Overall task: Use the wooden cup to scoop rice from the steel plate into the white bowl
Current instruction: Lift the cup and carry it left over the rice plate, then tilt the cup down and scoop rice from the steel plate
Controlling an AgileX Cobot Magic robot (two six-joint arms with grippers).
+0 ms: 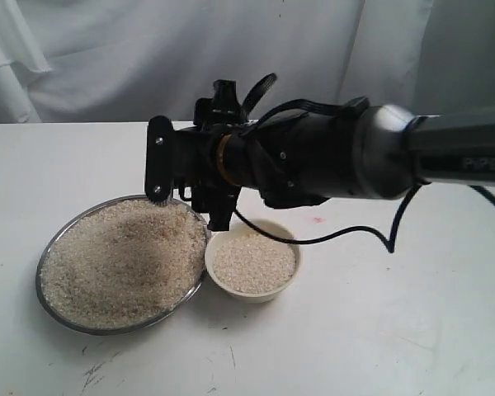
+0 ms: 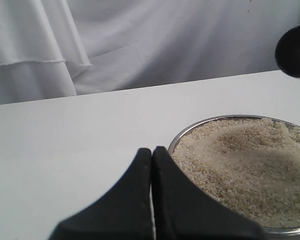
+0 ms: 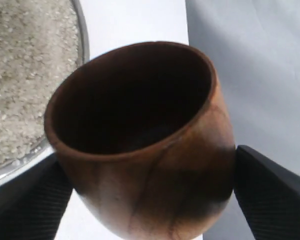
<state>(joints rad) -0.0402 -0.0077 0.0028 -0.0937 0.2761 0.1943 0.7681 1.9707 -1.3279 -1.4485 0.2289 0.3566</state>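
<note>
The steel plate [image 1: 40, 279] sits left of centre, heaped with rice [image 1: 124, 256]. Touching its right side is the white bowl [image 1: 252, 295], also holding rice. My right gripper [image 1: 186, 177] reaches in from the right and hangs over the plate's far edge. In the right wrist view it [image 3: 145, 192] is shut on the wooden cup [image 3: 140, 145], whose dark inside looks empty, with the plate's rim [image 3: 83, 35] beside it. The cup is mostly hidden in the exterior view. My left gripper [image 2: 152, 152] is shut and empty, well above the table next to the plate [image 2: 190, 131].
White cloth hangs behind the white table [image 1: 396, 330]. The right arm's black body [image 1: 330, 157] and its looping cable [image 1: 346, 239] pass above and behind the bowl. The wooden cup in the right gripper [image 2: 294, 47] shows at the edge of the left wrist view.
</note>
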